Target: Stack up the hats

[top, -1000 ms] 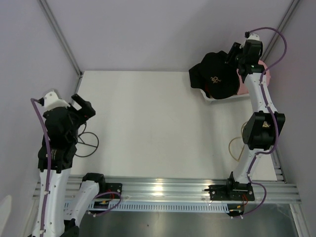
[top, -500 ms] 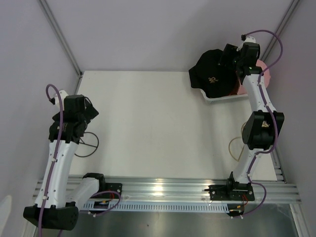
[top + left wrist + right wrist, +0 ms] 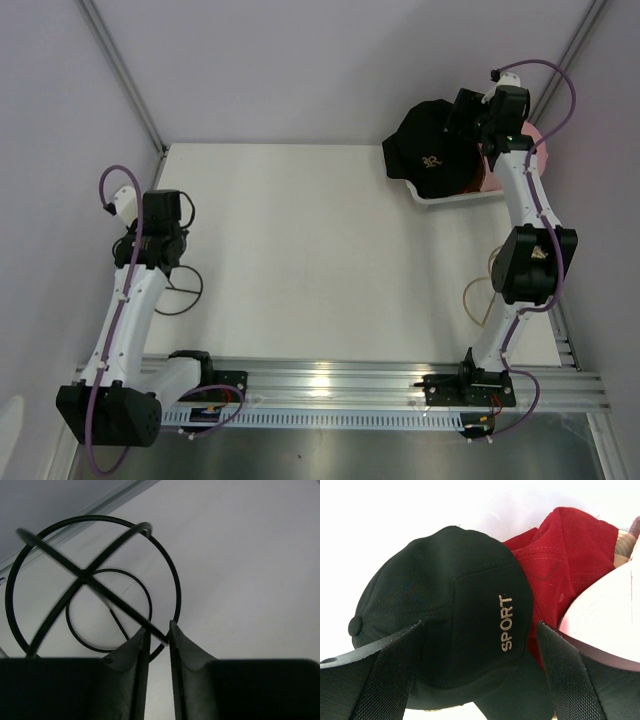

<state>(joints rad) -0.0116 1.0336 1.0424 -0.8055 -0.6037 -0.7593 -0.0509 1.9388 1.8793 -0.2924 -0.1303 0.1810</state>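
Pale lilac-grey walls (image 3: 300, 60) close in a matte white table (image 3: 320, 250), which has a ribbed aluminium rail (image 3: 340, 380) along its near edge. At the far right corner a white plastic basket (image 3: 450, 200) holds the hats. A black baseball cap (image 3: 450, 610) of soft twill, domed, with a top button and stitched "SPORT", lies over a red cap (image 3: 570, 550). A pink hat (image 3: 540, 140) peeks out behind the right arm.

The right gripper (image 3: 480, 625) hovers over the black cap, jaws wide apart and holding nothing. At the table's left edge a thin black wire stand rises in loops. The left gripper (image 3: 157, 635) has only a slit between its jaws. Whether they pinch the stand cannot be told.
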